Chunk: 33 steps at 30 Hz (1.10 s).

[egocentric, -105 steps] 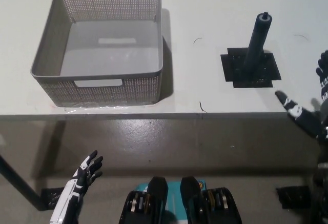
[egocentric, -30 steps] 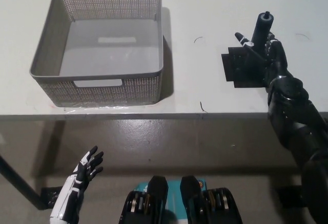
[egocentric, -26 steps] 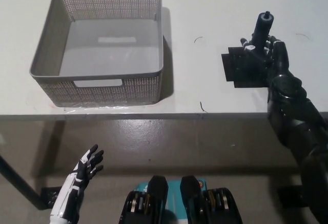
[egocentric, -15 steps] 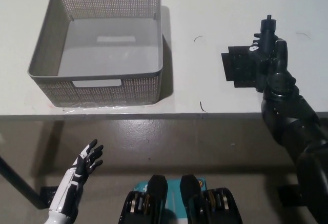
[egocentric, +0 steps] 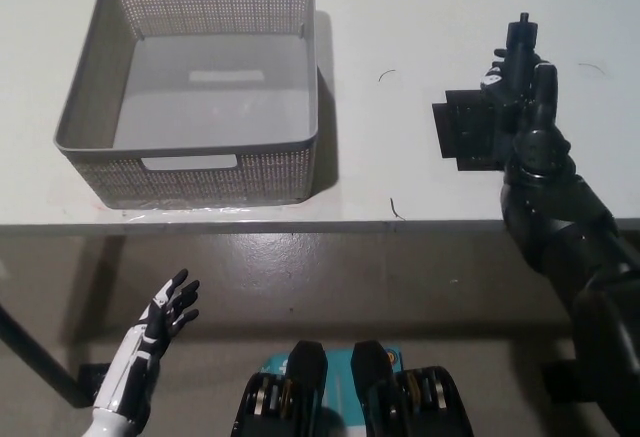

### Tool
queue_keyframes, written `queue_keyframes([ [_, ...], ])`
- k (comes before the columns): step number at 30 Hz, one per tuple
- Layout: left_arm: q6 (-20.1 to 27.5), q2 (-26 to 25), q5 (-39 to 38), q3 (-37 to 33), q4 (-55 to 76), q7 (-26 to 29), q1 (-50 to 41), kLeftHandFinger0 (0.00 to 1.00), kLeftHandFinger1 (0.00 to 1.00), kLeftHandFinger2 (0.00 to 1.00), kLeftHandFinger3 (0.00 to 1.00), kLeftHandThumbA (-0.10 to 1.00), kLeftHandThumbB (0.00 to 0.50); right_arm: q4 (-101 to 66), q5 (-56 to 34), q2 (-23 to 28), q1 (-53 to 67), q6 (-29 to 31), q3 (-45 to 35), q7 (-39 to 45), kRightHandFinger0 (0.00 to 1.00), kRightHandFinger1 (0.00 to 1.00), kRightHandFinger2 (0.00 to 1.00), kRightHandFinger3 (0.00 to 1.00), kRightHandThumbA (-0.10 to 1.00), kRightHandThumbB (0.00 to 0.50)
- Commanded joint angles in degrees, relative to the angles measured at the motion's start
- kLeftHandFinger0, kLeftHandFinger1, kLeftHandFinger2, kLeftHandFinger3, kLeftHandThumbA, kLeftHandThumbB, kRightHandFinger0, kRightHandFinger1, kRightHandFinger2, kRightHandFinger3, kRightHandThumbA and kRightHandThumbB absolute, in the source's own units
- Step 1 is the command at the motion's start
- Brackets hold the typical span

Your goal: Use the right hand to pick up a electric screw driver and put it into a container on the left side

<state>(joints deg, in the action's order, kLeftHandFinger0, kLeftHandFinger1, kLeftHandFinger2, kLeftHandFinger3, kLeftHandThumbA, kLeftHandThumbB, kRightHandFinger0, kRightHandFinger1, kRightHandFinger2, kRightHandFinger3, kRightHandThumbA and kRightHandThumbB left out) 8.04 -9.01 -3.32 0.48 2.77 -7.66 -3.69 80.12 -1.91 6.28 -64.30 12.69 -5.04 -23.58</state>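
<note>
- Right hand (egocentric: 524, 87), black, is wrapped round the upright electric screwdriver (egocentric: 522, 39) on the table's (egocentric: 400, 17) right side; only the tool's top pokes out above the fingers, so the grip looks closed on its body.
- Tool stands over a black mat (egocentric: 470, 132), w/ the hand covering the mat's right part. Can't tell if the base is on the mat or just clear of it. Upright stance likely lets the hand take it from the side.
- Gray mesh container (egocentric: 190, 162) sits well apart, on the table's left, open top up, nothing visible inside: it's the drop spot, approx. a full table-crossing away.
- Left hand (egocentric: 165, 314), white, rests low at lower left below the table edge, fingers spread, holding nothing, out of the way.
- Judgement: grasp stage; lift & carry leftward not yet done.
</note>
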Motion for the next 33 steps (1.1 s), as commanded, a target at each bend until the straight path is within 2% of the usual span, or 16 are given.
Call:
queue_keyframes([
  [1,1.3,-0.9,-0.1,0.2,0.6,-0.5,0.4,1.0,1.0,1.0,1.0,1.0,0.027,-4.3,1.6,-0.3,-7.5,5.2,1.0,-2.4,0.0,0.18,0.62,0.65,-0.1,0.146],
  [4,1.1,-0.9,0.1,0.2,0.6,-0.5,0.4,1.0,1.0,1.0,1.0,1.0,0.017,-7.6,2.0,-1.5,-8.5,6.6,1.6,-2.2,0.0,0.14,0.58,0.59,-0.1,0.164],
  [5,0.9,-0.9,0.3,0.2,0.7,-0.4,0.4,1.0,1.0,1.0,1.0,1.0,0.018,-9.0,2.5,-2.0,-8.6,6.5,2.0,-2.5,0.03,0.12,0.55,0.56,-0.1,0.172],
  [6,0.8,-0.8,0.2,0.1,0.7,-0.4,0.3,1.0,1.0,1.0,1.0,1.0,0.015,-10.6,2.4,-2.4,-8.6,6.4,2.1,-1.9,0.0,0.1,0.55,0.56,-0.1,0.159],
  [10,1.1,-0.8,0.2,0.1,0.4,-0.5,-0.1,1.0,1.0,1.0,1.0,1.0,0.001,-17.3,2.9,-5.0,-8.9,5.8,2.9,-0.9,0.0,0.15,0.63,0.68,-0.1,0.119],
  [12,1.1,-0.7,0.4,-0.1,0.4,-0.5,-0.9,1.0,1.0,1.0,1.0,1.0,0.004,-19.5,4.4,-6.5,-8.9,4.2,4.1,-1.7,0.0,0.18,0.64,0.7,-0.1,0.12],
  [17,2.1,-0.8,0.8,-0.6,0.4,-0.8,-2.2,1.0,1.0,1.0,1.0,1.0,0.0,-20.7,5.2,-10.4,-11.1,2.2,5.6,-2.1,0.0,0.19,0.63,0.66,-0.1,0.152],
  [19,1.9,-0.9,1.4,-0.8,0.7,-0.7,-2.7,1.0,1.0,1.0,1.0,1.0,0.0,-20.3,5.2,-11.6,-11.8,1.2,5.7,-2.3,0.0,0.17,0.61,0.58,-0.1,0.147],
  [21,2.6,-1.0,1.8,-1.1,0.3,-0.8,-2.8,1.0,1.0,1.0,1.0,1.0,0.012,-19.0,4.6,-13.1,-12.9,1.4,5.4,-2.1,0.0,0.15,0.54,0.5,-0.1,0.129],
  [22,2.9,-1.0,1.8,-1.2,0.2,-0.9,-2.8,1.0,1.0,1.0,1.0,1.0,0.005,-18.2,4.4,-13.8,-13.5,1.5,5.2,-2.3,0.03,0.19,0.51,0.48,-0.1,0.131],
  [24,2.8,-1.2,1.8,-1.4,0.3,-1.1,-2.8,1.0,1.0,1.0,1.0,1.0,0.004,-17.4,3.8,-15.2,-14.2,1.4,4.8,-2.0,0.0,0.01,0.27,0.36,-0.1,0.118],
  [25,2.7,-1.3,1.7,-1.4,0.4,-1.2,-2.8,1.0,1.0,1.0,1.0,1.0,0.005,-17.0,3.9,-15.7,-14.4,1.9,5.0,-1.5,0.0,0.0,0.28,0.4,-0.1,0.112],
  [27,2.7,-1.4,2.1,-1.7,0.4,-1.2,-2.9,1.0,1.0,1.0,1.0,1.0,0.007,-16.3,3.9,-17.0,-15.1,1.2,5.1,-1.5,0.0,0.01,0.44,0.51,-0.1,0.122],
  [29,2.7,-1.4,2.0,-1.8,0.2,-1.2,-2.6,1.0,1.0,1.0,1.0,1.0,0.0,-14.6,3.9,-18.1,-16.3,0.8,4.9,-2.0,0.0,0.02,0.49,0.52,-0.1,0.138],
  [30,2.7,-1.5,1.7,-1.9,0.2,-1.4,-2.4,1.0,1.0,1.0,1.0,1.0,0.0,-12.8,4.4,-18.9,-16.8,2.5,5.5,-2.2,0.0,0.04,0.55,0.56,-0.1,0.13],
  [33,2.7,-1.7,2.2,-2.2,0.4,-1.3,-1.9,1.0,1.0,1.0,1.0,1.0,0.0,-10.1,4.9,-20.4,-17.2,3.4,6.0,-2.4,0.0,0.1,0.62,0.58,-0.1,0.127],
])
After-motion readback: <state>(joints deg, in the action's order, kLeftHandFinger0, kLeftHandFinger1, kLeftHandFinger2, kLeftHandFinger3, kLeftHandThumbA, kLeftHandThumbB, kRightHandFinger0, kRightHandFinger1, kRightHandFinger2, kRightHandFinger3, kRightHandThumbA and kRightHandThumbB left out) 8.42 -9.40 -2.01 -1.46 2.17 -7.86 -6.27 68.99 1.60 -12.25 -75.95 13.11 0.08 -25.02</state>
